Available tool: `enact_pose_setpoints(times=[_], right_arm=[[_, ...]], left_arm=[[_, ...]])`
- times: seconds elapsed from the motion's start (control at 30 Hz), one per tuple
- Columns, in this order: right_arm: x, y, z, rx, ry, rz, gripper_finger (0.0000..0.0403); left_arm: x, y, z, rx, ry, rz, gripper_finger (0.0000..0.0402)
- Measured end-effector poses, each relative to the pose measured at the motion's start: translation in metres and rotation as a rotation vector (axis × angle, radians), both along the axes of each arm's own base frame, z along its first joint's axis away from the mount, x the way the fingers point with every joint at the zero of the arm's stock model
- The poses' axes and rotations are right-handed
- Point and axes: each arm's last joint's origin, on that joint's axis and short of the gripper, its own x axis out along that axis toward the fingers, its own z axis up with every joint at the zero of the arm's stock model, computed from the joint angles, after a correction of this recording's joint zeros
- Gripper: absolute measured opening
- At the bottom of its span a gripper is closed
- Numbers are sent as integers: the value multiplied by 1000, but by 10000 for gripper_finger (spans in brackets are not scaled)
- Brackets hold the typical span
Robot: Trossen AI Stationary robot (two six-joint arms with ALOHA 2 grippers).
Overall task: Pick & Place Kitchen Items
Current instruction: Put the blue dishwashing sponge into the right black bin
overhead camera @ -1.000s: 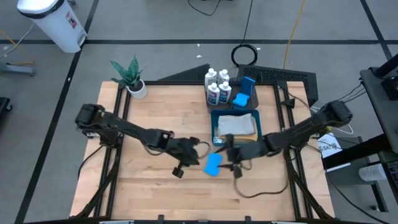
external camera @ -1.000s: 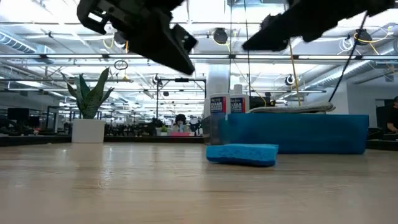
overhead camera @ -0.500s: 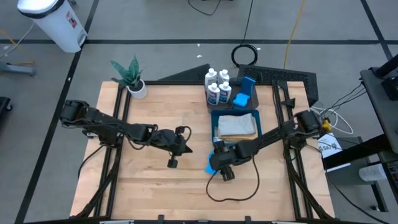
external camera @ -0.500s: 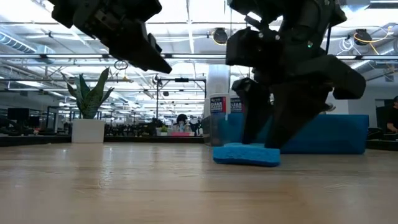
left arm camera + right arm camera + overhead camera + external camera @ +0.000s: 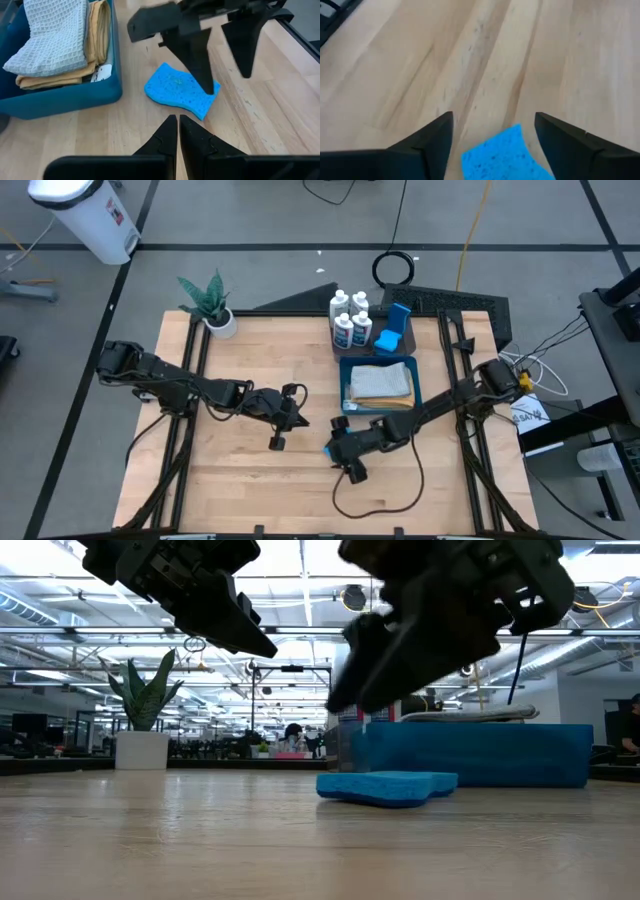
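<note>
A bright blue sponge lies flat on the wooden table just in front of the blue bin; it also shows in the low view. My right gripper hangs open over it, one finger on either side in the right wrist view, and the low view shows it clear above the sponge. My left gripper is shut and empty, raised to the left of the sponge. Grey and orange folded cloths lie in the bin. Several white bottles stand behind it.
The blue bin stands right of the table's middle. A blue holder stands beside the bottles at the far edge. A potted plant stands at the far left corner. Bare wood lies along the near side.
My left gripper has drawn back from the sponge toward the table's left. My right gripper has gone from beside the bin toward the sponge, come down on it, then risen and moved a little left. The sponge has shifted slightly on the table.
</note>
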Motion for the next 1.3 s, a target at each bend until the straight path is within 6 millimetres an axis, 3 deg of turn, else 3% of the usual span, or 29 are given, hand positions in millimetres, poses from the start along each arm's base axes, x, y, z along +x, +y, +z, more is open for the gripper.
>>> enact_pose_setpoints(times=[0.2, 0.33, 0.57, 0.93, 1.3], right_arm=[[-1, -6, -2, -28, 35, -1, 305], [-3, -14, -16, -54, 94, -5, 330], [-9, -28, -29, -10, 139, 46, 347], [-18, -49, -51, -93, 88, 67, 340], [-16, -59, -51, -51, 65, 30, 266]], left_arm=[[0, 0, 0, -3, 1, 1, 26], [0, 0, 0, -6, 1, 2, 26], [0, 0, 0, -20, 4, 11, 26], [0, 0, 0, -26, 1, 14, 26], [0, 0, 1, -26, -2, 14, 26]])
